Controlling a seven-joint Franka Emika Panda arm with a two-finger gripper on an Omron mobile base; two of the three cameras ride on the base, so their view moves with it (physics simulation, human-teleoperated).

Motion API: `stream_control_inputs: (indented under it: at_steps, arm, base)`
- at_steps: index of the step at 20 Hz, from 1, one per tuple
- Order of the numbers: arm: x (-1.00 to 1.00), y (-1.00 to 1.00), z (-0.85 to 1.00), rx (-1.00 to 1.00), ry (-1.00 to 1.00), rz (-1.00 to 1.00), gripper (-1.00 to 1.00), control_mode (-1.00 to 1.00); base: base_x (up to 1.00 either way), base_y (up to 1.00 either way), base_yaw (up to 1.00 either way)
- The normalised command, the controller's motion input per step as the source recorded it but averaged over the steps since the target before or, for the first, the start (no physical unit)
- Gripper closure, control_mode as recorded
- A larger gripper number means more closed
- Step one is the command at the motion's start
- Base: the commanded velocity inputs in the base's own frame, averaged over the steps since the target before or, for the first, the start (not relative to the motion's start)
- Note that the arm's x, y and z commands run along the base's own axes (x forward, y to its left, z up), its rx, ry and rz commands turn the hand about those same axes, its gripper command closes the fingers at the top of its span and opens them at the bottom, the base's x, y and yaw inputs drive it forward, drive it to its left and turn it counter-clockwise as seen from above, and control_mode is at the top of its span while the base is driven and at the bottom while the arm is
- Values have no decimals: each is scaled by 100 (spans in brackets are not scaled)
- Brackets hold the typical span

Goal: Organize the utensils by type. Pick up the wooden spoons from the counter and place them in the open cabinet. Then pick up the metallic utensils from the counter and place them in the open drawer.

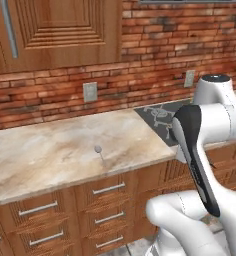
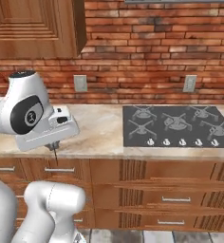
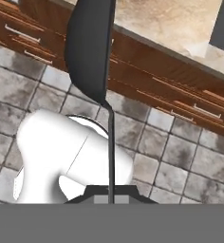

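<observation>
My gripper (image 2: 53,143) hangs just off the counter's front edge, shut on a dark metal spoon (image 2: 55,153) whose slim end pokes out below the hand. In the hand view that spoon (image 3: 90,47) rises from between my fingertips (image 3: 110,191), its thin handle leading up to a broad dark bowl. A second metal spoon (image 1: 97,150), small and grey, lies on the beige marble counter (image 1: 40,150) near its front edge, left of the arm. The wooden spoons, the open cabinet and the open drawer are out of view.
A dark stovetop (image 2: 175,126) is set into the counter (image 2: 99,128) on the right. Shut drawer fronts with steel bar handles (image 1: 108,188) run below the counter. Wall cabinets (image 1: 60,30) hang above against the brick wall. Grey floor tiles (image 3: 180,156) lie beneath the hand.
</observation>
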Motion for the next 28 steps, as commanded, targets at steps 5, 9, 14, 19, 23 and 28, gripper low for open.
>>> stream_control_inputs:
  at_steps: [5,9,14,19,23,28]
  arm:
    - [0,0,0,0,0,0,100,100]
    - [0,0,0,0,0,0,100,100]
    - [0,0,0,0,0,0,100,100]
    - [0,0,0,0,0,0,100,100]
    - [0,0,0,0,0,0,100,100]
    - [0,0,0,0,0,0,100,100]
  base:
    - [-23,-86,-63]
    - [-21,-78,-71]
    - [-34,-77,-68]
    - [-9,-61,-58]
    - [6,-4,-52]
    - [21,0,-41]
